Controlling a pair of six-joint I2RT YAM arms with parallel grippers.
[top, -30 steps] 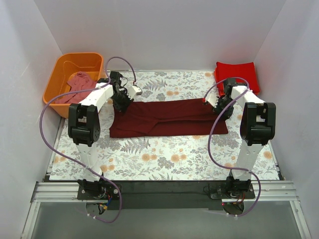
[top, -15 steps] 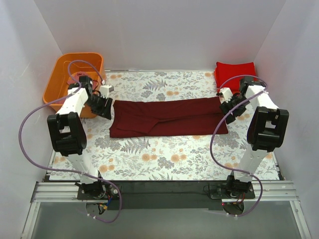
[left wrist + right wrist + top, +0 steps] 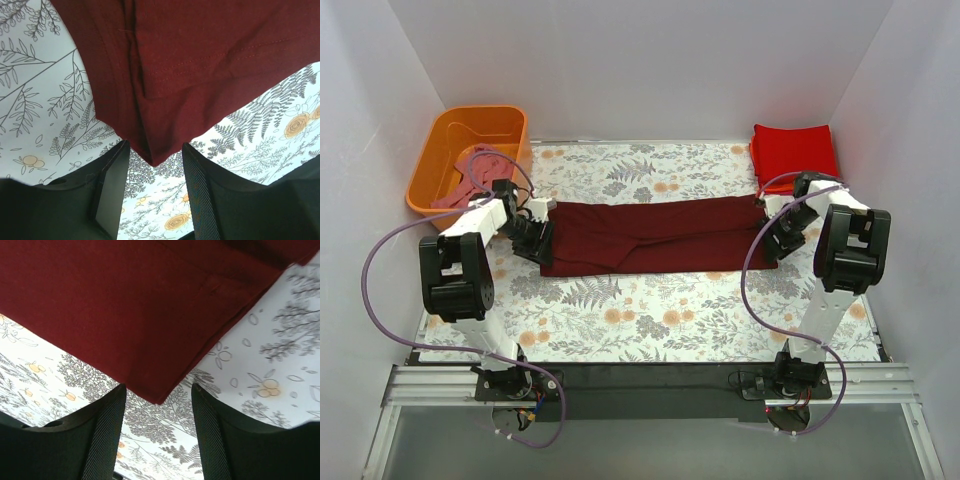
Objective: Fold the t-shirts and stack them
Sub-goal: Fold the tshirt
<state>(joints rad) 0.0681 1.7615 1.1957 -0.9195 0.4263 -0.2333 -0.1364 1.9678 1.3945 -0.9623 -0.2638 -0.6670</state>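
Maroon t-shirt (image 3: 125, 305) fills everything from 9 through 12 to 2 o'clock, folded layers showing. Its corner points at 6, right between the right gripper's (image 3: 159, 390) spread black fingers (image 3: 102, 435), not pinched. Floral tablecloth (image 3: 280, 340) at 3.

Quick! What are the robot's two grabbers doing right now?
Left gripper: open, jaws either side of a maroon t-shirt corner, not gripping.
Right gripper: open, jaws either side of another corner, not gripping.

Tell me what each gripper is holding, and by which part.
Nothing is held. The left gripper and the right gripper both stand open, each with a corner of the maroon t-shirt lying loose between its fingers.
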